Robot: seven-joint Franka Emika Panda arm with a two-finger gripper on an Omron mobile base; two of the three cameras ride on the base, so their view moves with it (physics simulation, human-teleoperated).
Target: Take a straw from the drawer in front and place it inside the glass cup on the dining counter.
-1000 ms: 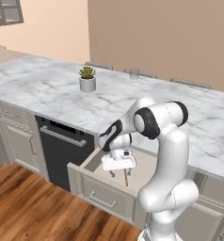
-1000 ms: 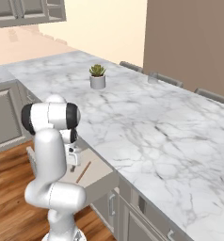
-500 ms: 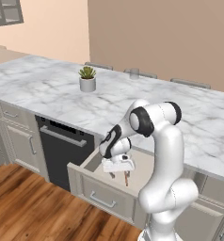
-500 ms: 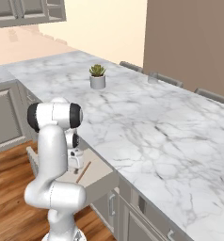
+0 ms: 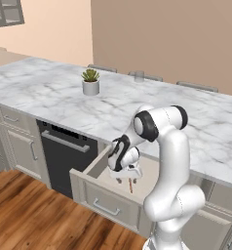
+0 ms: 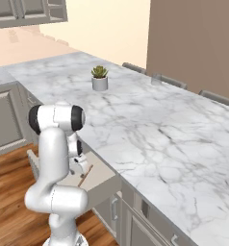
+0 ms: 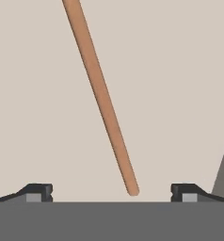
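Straw (image 7: 102,96) runs past frame top, between spread tool (image 7: 111,190) tips.

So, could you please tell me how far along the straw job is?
Done: the drawer stands open. In hand: the gripper is low inside it, fingers spread either side of the straw, not gripping. Left: grasp, lift, carry to the glass cup.
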